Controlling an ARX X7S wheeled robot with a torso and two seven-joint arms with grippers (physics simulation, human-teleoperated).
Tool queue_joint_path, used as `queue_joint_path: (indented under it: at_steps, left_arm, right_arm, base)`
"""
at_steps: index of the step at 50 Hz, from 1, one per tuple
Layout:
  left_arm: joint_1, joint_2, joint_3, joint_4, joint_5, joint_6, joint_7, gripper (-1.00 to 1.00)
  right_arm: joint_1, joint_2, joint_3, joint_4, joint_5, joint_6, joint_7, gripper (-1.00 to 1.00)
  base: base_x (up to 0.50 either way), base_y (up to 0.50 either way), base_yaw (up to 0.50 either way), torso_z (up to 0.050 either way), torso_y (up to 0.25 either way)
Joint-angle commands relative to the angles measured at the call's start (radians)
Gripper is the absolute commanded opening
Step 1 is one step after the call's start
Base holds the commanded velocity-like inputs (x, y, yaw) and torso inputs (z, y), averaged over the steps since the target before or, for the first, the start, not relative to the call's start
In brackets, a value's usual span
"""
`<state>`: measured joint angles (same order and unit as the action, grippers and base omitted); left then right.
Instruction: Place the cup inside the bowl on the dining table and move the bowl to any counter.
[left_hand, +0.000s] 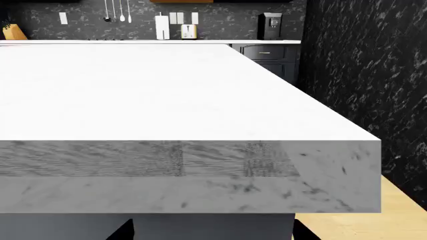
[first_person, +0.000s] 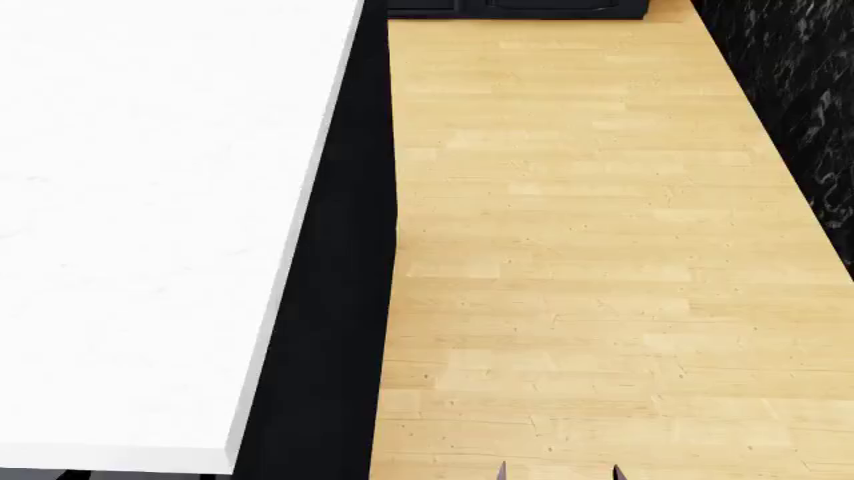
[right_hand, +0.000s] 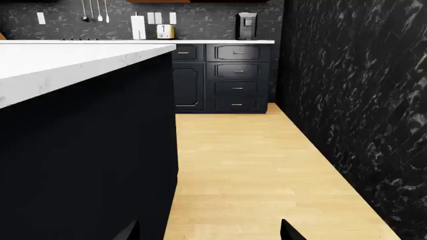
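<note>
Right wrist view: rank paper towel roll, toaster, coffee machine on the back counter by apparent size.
1. coffee machine
2. paper towel roll
3. toaster
All stand along the same far counter, so nearness hardly skews this.

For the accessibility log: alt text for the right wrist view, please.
A black-sided island with a white marble top stands beside a light wood floor running to dark drawers under a far counter. No cup or bowl shows.
</note>
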<state>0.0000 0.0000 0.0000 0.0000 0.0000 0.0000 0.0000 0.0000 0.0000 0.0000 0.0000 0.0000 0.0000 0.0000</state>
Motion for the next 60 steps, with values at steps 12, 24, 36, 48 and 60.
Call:
queue_joint_path:
  at_steps: [12, 24, 36, 48, 60]
  left_arm:
    - [-0.006, -0.048, 0.068, -0.014, -0.025, -0.016, -0.054, 1.0]
    - [-0.006, -0.068, 0.089, -0.016, -0.043, -0.014, -0.078, 1.0]
    - [-0.009, -0.079, 0.108, -0.01, -0.051, -0.019, -0.102, 1.0]
    - [-0.007, -0.098, 0.125, -0.014, -0.054, -0.031, -0.12, 1.0]
    - [-0.005, -0.108, 0.138, -0.002, -0.075, -0.027, -0.132, 1.0]
  right_arm:
    - [0.001, 0.048, -0.061, 0.004, 0.041, -0.016, 0.051, 1.0]
    - [-0.001, 0.067, -0.084, 0.0, 0.062, -0.018, 0.072, 1.0]
    - [0.004, 0.085, -0.109, -0.004, 0.056, -0.017, 0.094, 1.0]
    - [0.004, 0.099, -0.121, -0.002, 0.06, -0.01, 0.121, 1.0]
    - [0.004, 0.109, -0.132, -0.005, 0.075, -0.014, 0.136, 1.0]
  base:
    - [0.0, 0.0, 0.0, 0.0, 0.0]
    - [-0.36, 0.0, 0.0, 0.0, 0.0]
    - [-0.37, 0.11, 0.0, 0.0, 0.0]
    - [-0.04, 0.5, 0.0, 0.0, 0.0]
    - [-0.07, 0.5, 0.0, 0.0, 0.0]
